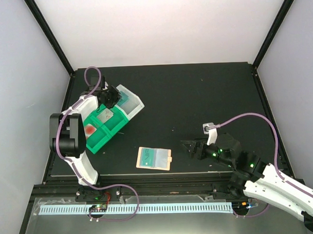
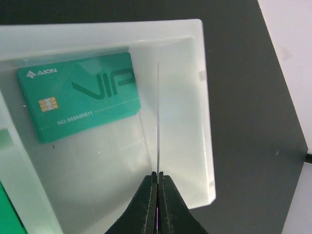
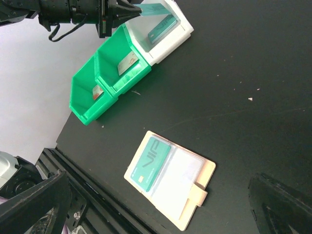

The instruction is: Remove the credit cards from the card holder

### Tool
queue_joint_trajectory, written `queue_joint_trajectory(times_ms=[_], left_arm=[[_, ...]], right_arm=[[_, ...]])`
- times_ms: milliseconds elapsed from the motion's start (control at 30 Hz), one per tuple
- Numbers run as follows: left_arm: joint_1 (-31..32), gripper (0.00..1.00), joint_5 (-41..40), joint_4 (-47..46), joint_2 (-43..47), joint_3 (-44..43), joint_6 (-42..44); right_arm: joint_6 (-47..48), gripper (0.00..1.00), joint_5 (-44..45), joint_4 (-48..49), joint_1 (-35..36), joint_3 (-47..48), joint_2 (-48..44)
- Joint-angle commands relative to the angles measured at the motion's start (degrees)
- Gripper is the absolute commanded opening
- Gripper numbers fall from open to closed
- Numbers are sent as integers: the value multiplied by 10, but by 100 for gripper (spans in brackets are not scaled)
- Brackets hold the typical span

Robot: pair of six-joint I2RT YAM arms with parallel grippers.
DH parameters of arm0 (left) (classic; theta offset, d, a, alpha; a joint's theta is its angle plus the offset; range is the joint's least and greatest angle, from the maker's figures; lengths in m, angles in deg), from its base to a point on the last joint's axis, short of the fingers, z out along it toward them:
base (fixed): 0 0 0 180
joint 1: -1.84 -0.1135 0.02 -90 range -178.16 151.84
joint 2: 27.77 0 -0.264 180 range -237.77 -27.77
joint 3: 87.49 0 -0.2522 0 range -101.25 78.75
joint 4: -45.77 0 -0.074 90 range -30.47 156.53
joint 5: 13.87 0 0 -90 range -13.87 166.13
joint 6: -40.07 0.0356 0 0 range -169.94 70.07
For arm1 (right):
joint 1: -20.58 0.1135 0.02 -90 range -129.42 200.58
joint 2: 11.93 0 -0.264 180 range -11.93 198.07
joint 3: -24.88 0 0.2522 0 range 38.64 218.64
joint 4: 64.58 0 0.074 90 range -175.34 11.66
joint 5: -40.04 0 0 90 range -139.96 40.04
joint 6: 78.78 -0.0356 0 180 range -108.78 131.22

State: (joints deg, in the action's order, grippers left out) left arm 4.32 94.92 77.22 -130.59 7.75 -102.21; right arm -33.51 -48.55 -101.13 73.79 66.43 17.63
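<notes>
Pinching a teal card [image 3: 153, 7] by its near edge, the left gripper [image 2: 157, 176] has its fingers closed tight on it. In the left wrist view this card shows edge-on as a thin upright line, suspended over the white bin [image 2: 205, 122]. A second teal card marked VIP [image 2: 80, 95] lies flat on that bin's floor, at about 10 o'clock from the fingertips.

Seen from above, the white bin sits at about 10 o'clock on the black table [image 1: 207, 100], touching a pair of joined green bins [image 3: 92, 114] at its 7 o'clock side. The green compartment next to the white bin contains a pale grey card [image 3: 127, 62] leaning against its wall. The far compartment contains a card with a red blotch [image 1: 90, 129].

The card holder [image 1: 165, 160] lies open and flat near the table's front edge, at about 6 o'clock and well apart from the bins. One teal VIP card [image 3: 148, 168] sits in its left pocket.

The right gripper [image 1: 187, 148] hangs well above the table at 3 o'clock from the holder, near it but not touching, its fingers spread wide and holding nothing.
</notes>
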Motion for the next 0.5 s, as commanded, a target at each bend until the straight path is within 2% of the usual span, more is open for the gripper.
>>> queue_joint_trajectory(times_ms=[0,467], left_arm=[[-9,2,1,22,-22,-35,21],[-17,2,-3,29,-60,-63,32]], right_arm=[[11,100,31,1,-2,15,-4],[18,100,51,6,-2,18,-6]])
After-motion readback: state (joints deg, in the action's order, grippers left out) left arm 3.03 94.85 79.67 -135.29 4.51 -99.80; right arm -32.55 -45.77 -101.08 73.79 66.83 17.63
